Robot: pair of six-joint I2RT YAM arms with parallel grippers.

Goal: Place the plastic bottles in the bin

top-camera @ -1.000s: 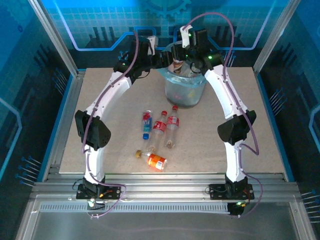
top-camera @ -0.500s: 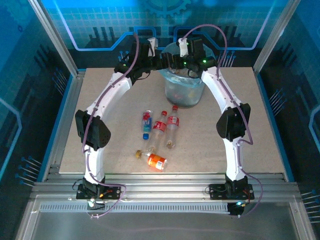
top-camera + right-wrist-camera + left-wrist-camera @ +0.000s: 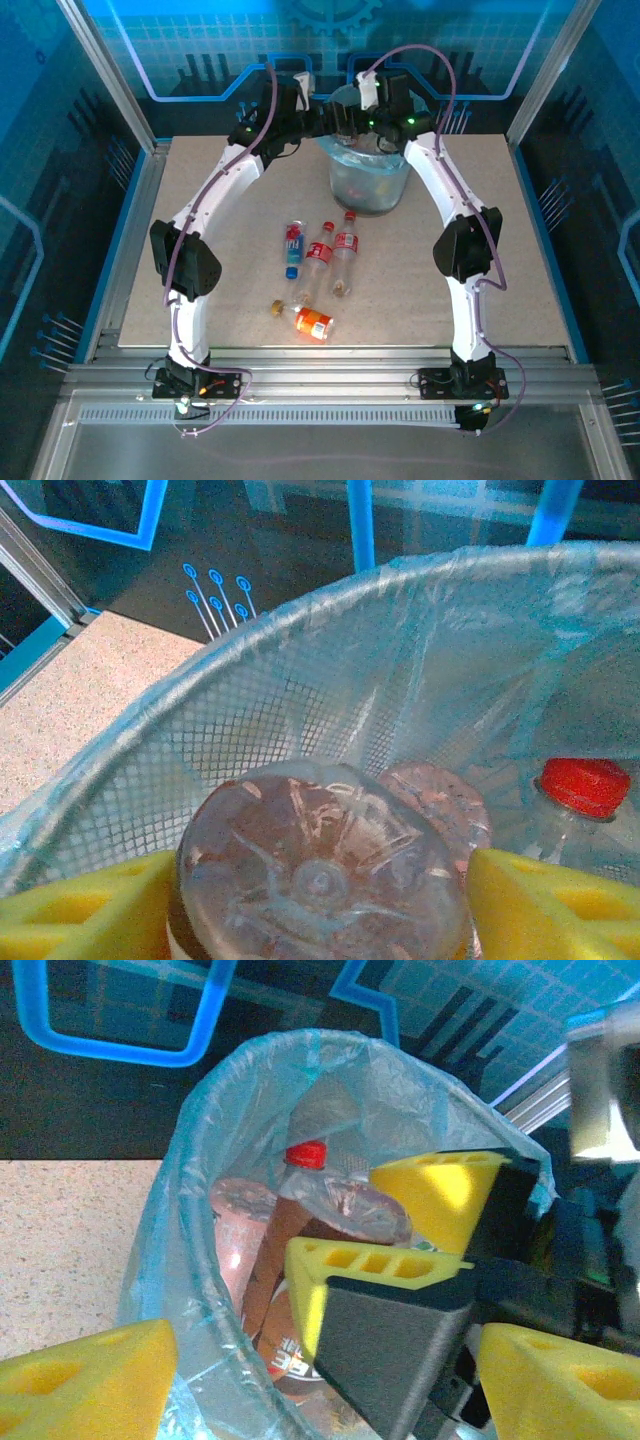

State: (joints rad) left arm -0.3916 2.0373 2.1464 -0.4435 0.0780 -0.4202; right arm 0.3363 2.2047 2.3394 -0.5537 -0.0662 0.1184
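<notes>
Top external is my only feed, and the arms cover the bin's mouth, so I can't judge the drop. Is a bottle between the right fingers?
Observer: Yes. The right wrist view shows a clear bottle, base toward the camera, between the right fingers over the bin. Whether it is gripped or loose, I cannot tell.
Operator: Anything inside already?
Observer: A red-capped bottle sits inside, cap upward.
Operator: And the left fingers?
Observer: In the left wrist view the left fingers are wide apart, holding nothing, facing the bin.
</notes>
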